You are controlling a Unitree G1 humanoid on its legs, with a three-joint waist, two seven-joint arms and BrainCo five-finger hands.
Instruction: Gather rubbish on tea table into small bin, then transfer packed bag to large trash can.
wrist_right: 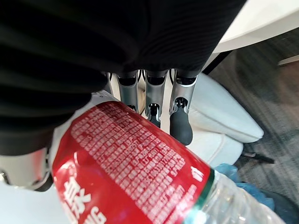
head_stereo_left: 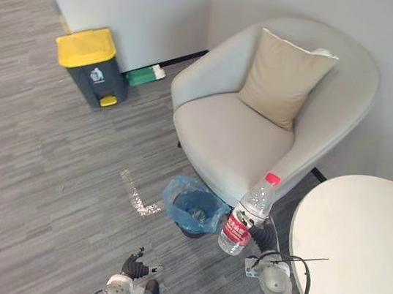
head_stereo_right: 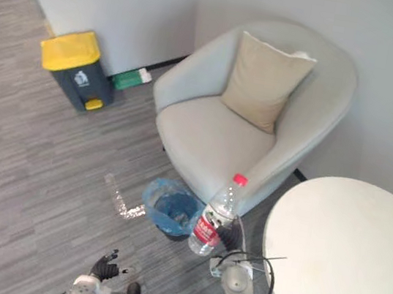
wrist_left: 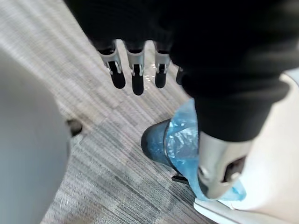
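Floor: blue-lined bin (head_stereo_left: 193,209), contents unclear | R fingers (wrist_right: 180,116) hold bottle (head_stereo_left: 246,217) | L fingers (wrist_left: 136,74) straight

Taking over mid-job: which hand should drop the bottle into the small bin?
Right. The right hand has its fingers round the bottle, held just beside the blue-lined small bin. The left hand hangs low, open and empty, so it would need a handover first.

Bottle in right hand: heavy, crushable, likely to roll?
Probably light: no water level shows in the clear bottle. Its thin walls may dent in the right hand. Round body, so it would likely roll if laid down.
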